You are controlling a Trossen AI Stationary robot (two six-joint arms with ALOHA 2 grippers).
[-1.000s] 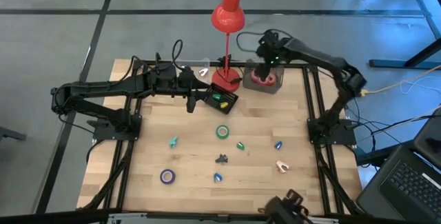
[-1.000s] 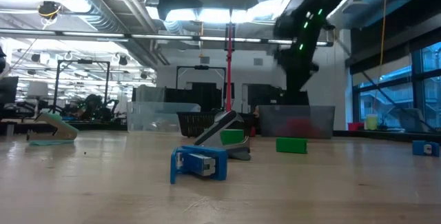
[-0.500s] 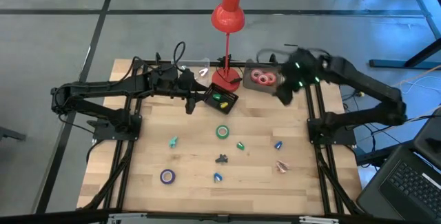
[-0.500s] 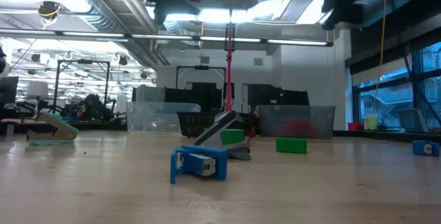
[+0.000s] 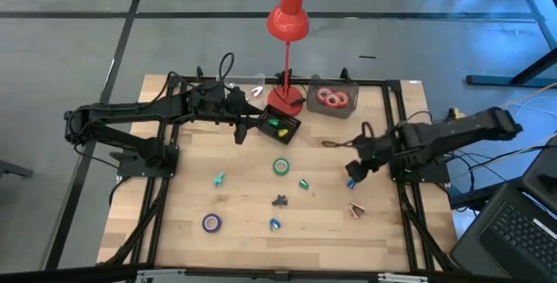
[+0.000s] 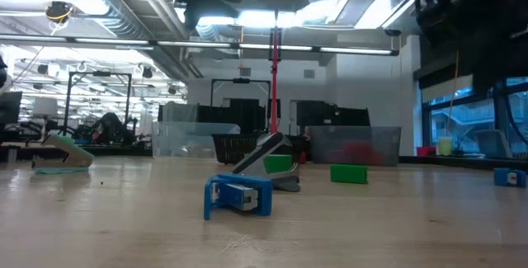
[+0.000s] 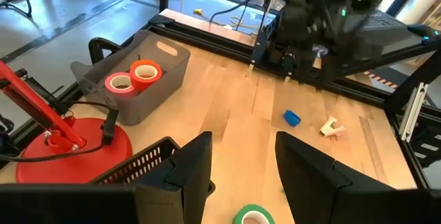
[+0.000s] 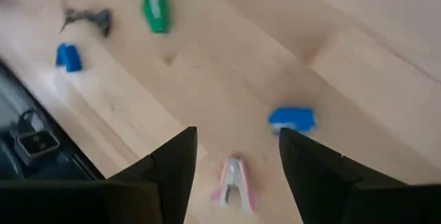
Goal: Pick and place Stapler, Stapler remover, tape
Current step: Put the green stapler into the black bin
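Grey concrete floor [image 5: 130, 22] with dark seams across frame top. Pale wooden plank tabletop [image 5: 252, 205] centre. Exposed ceiling ducts [image 6: 91, 4] upper left, strip lights; tall windows [image 6: 470, 111] right.

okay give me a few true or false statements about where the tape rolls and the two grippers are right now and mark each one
1. Two tape rolls lie in the grey bin. True.
2. The right gripper hangs over that bin. False: it is out over the table near a small blue piece.
3. A green tape roll lies on the table. True.
4. The left gripper grips the purple-blue tape roll. False: it is open and empty, beside the black basket.
5. The right gripper holds a tape roll. False: its fingers are apart and empty.
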